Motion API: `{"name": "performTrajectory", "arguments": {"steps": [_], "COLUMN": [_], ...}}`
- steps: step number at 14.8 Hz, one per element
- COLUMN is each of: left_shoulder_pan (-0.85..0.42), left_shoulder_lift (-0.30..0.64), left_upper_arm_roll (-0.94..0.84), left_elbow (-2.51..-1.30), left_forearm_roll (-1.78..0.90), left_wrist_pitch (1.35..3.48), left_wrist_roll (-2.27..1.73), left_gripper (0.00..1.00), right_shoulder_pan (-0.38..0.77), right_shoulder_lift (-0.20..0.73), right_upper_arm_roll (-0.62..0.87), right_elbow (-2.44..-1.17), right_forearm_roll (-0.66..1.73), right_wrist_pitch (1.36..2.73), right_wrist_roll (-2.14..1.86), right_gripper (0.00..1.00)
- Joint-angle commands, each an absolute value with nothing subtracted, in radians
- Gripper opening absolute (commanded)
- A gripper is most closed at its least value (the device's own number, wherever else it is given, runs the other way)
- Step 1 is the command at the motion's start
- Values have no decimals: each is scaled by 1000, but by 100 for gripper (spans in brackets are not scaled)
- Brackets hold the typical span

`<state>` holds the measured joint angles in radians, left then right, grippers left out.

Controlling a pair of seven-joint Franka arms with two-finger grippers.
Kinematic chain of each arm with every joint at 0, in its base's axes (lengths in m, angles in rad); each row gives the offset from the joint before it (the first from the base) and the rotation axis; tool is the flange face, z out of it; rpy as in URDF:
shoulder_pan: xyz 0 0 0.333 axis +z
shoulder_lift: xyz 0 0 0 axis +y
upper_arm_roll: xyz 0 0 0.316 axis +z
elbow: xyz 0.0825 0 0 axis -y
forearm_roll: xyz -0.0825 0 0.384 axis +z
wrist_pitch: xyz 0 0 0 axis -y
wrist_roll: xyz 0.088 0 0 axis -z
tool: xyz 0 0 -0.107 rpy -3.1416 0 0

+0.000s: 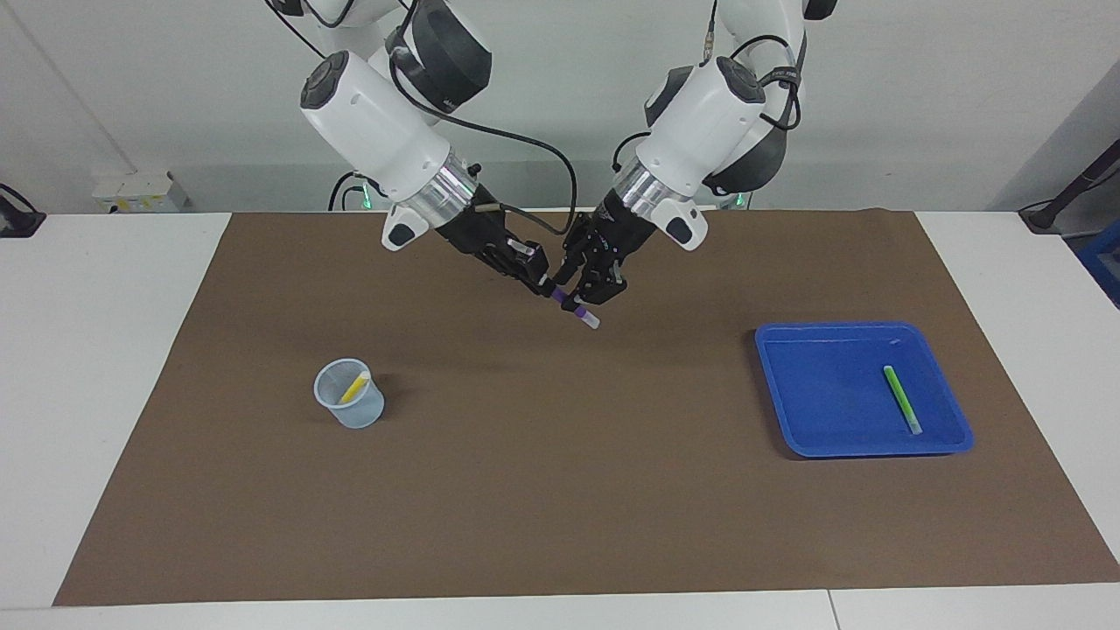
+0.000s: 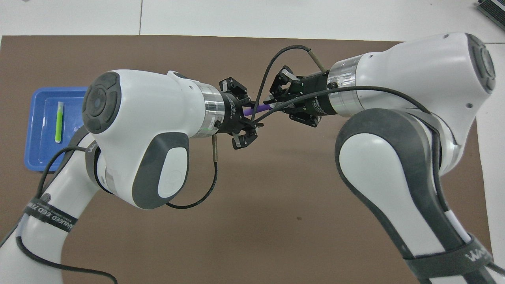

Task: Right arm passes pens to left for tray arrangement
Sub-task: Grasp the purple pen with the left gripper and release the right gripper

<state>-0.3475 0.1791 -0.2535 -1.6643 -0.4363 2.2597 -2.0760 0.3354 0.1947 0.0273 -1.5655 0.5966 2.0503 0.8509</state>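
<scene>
Purple pen (image 1: 577, 308), right pincer gripping, left one closing (whitish tip hidden overhead)

I work in a robotics lab. My twin arms hang over a white table (image 1: 114, 350). A brown mat (image 1: 560, 490) covers it, bare wall (image 1: 919, 105) around.

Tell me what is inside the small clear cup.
The cup holds one yellow pen, leaning against its wall with the whitish end up. The overhead view does not show the cup, which the right arm covers, so the cup's bottom cannot be checked.
</scene>
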Motion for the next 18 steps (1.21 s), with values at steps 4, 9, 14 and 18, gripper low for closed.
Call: {"name": "performTrajectory", "arguments": {"steps": [4, 9, 14, 18], "left_shoulder_pan": [-354, -356, -356, -354], "left_shoulder_lift": [146, 149, 158, 160], "left_upper_arm_roll": [-249, -250, -253, -255], "left_elbow": [-1709, -1704, -1683, -1674], "left_forearm_roll": [-417, -368, -298, -293], "left_wrist_pitch": [2281, 2287, 2289, 2266], "left_wrist_roll": [-2075, -2075, -2051, -1924], "left_gripper": [0, 0, 0, 0], "right_shoulder_pan": [334, 334, 334, 330], "right_shoulder_lift": [179, 178, 178, 179], "right_upper_arm_roll": [28, 28, 28, 26], "right_elbow": [-1591, -1592, -1592, -1591], "right_forearm_roll": [609, 607, 606, 604], "right_wrist_pitch": [2071, 2071, 2071, 2066], "right_wrist_roll": [827, 816, 815, 816], "right_gripper": [5, 5, 22, 100]}}
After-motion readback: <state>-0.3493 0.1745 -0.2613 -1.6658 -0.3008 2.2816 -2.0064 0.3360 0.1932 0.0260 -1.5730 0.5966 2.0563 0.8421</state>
